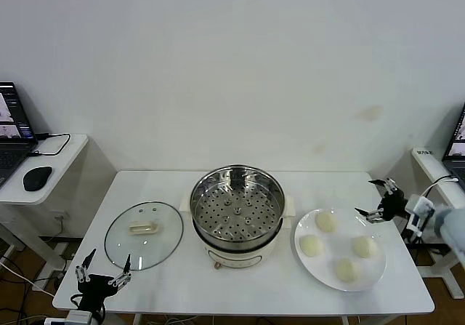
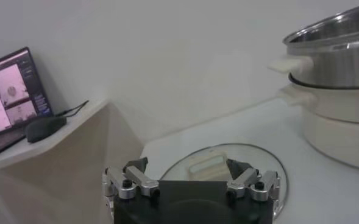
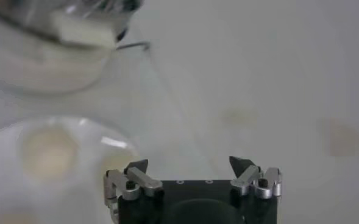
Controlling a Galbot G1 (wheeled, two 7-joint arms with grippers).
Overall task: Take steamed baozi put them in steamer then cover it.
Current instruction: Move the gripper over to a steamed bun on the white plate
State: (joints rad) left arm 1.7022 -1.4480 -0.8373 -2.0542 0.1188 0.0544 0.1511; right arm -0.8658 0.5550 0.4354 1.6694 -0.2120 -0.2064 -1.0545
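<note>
Right claw (image 1: pixel 378 200) spread beside plate (image 1: pixel 309 265) — left claw (image 1: pixel 104 270) spread, parked low.

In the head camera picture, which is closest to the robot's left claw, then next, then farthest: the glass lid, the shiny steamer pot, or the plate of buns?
Measured from the left gripper, at the table's front left corner:
1. Glass lid, right beside it on the table's left.
2. Steamer, in the middle.
3. Plate of buns, far right.
</note>
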